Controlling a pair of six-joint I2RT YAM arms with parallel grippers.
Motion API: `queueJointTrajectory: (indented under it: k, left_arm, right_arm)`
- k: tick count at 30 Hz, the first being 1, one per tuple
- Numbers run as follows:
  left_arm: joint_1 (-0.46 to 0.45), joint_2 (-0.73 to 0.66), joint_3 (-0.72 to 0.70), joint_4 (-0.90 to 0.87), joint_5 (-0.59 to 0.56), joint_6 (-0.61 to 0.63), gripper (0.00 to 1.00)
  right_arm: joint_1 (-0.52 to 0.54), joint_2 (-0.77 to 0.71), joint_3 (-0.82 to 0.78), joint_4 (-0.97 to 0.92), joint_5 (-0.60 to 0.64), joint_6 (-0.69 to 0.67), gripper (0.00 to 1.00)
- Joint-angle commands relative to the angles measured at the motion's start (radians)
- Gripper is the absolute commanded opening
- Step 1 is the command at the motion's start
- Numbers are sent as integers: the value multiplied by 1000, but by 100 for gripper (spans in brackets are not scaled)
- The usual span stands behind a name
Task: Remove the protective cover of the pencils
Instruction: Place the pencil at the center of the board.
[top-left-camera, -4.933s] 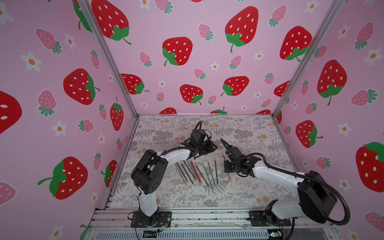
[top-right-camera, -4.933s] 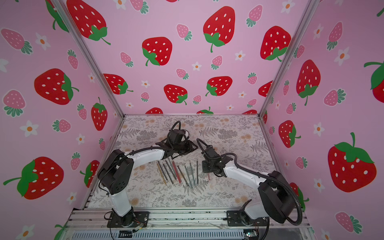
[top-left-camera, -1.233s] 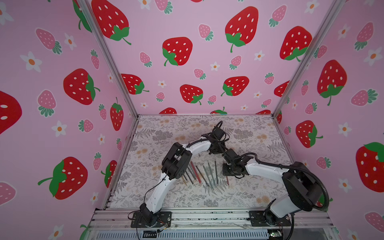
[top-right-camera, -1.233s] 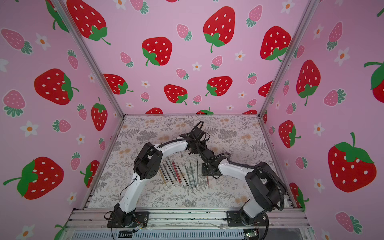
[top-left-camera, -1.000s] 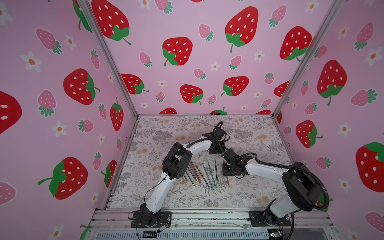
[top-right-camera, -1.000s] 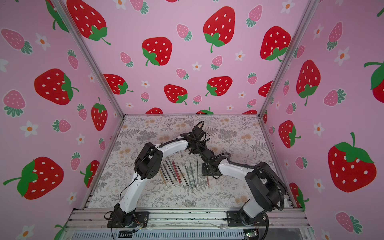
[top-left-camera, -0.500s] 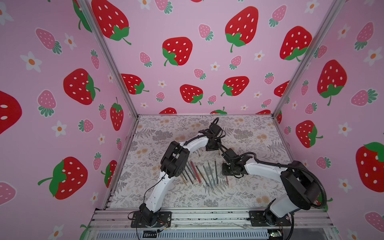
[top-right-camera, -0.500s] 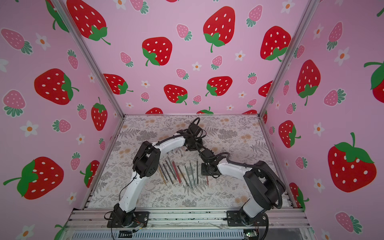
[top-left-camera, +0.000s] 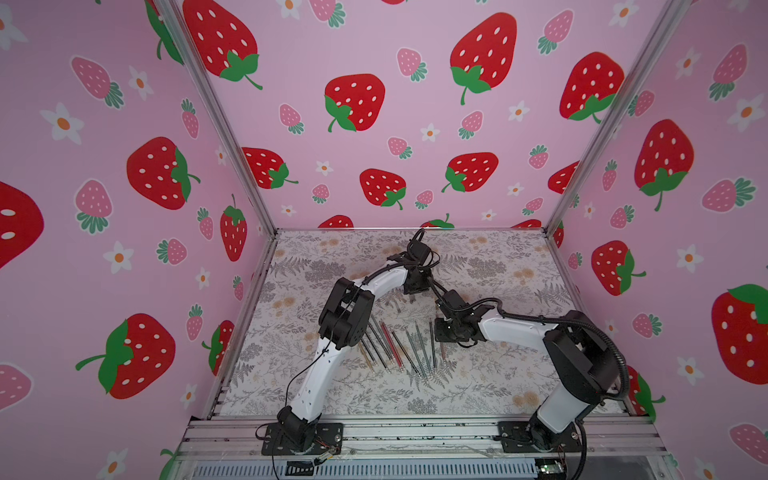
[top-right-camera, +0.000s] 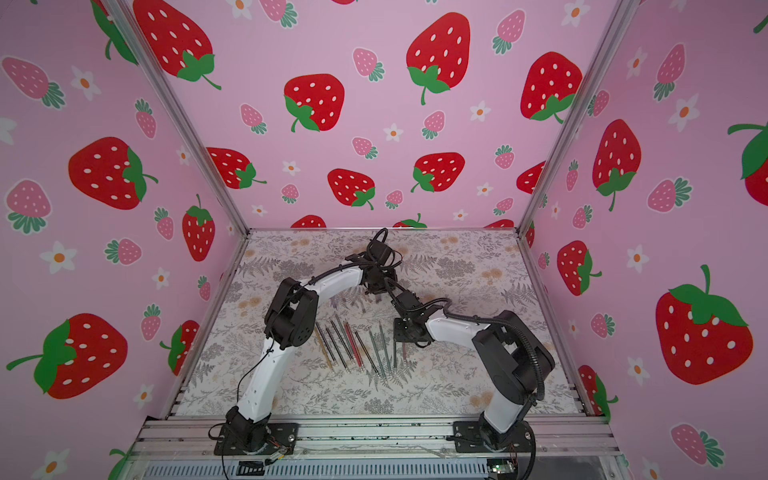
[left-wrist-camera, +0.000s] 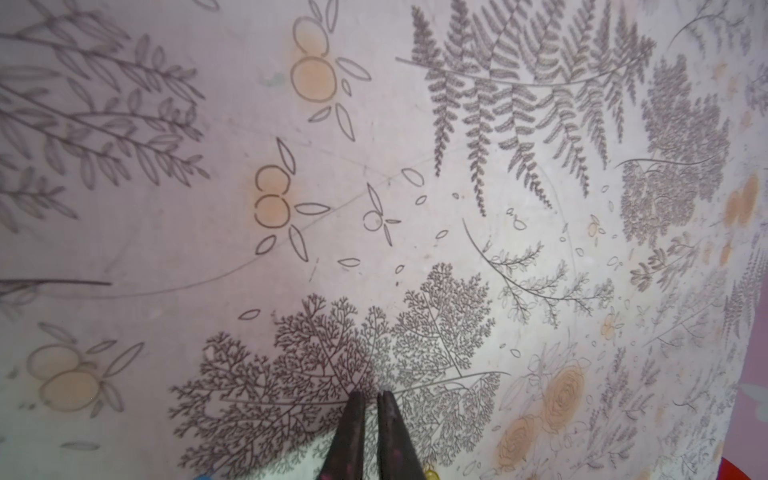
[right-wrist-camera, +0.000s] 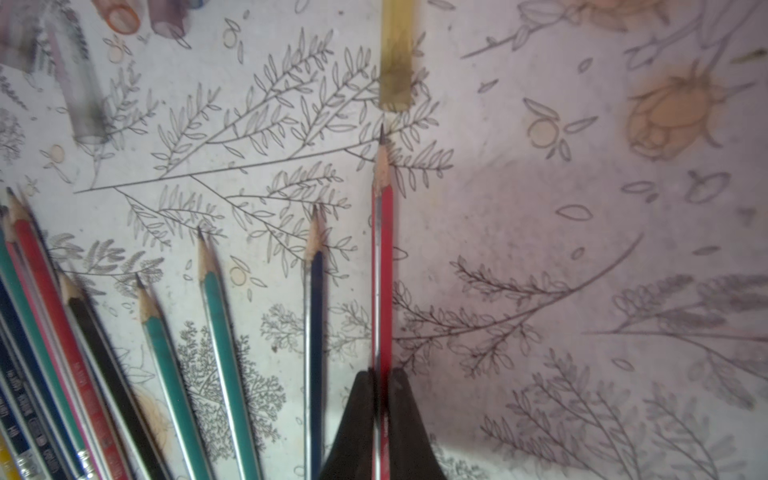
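Between the right jaws, a red pencil is pinched low on its shaft, probably to anchor it while its cover slides off lengthwise. Left jaws are pressed together with nothing visible between them, over bare tabletop. Pencil tip is bare; a yellow cap sits just beyond it, apart. Other pencils fan alongside, tips bare too.

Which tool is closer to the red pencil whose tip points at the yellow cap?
Right. The right tool is shut on the shaft of that red wooden pencil. The left tool, also shut, is over bare floral mat farther back, no pencil in its wrist view.
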Motion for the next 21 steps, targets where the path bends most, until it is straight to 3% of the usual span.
queueJointTrajectory:
  k: [1, 9, 16, 21]
  left_arm:
    - [-5, -1, 15, -20, 9, 6, 13]
    - [-5, -78, -52, 12, 22, 6, 14]
    - [-6, -241, -186, 56, -7, 5, 18]
    - [-6, -409, -302, 77, -45, 2, 20]
  right_arm:
    - [9, 64, -35, -72, -31, 24, 10]
    - [21, 42, -39, -79, -26, 30, 11]
    - [36, -34, -42, -118, 8, 29, 20]
    - [56, -166, -49, -202, 76, 38, 29]
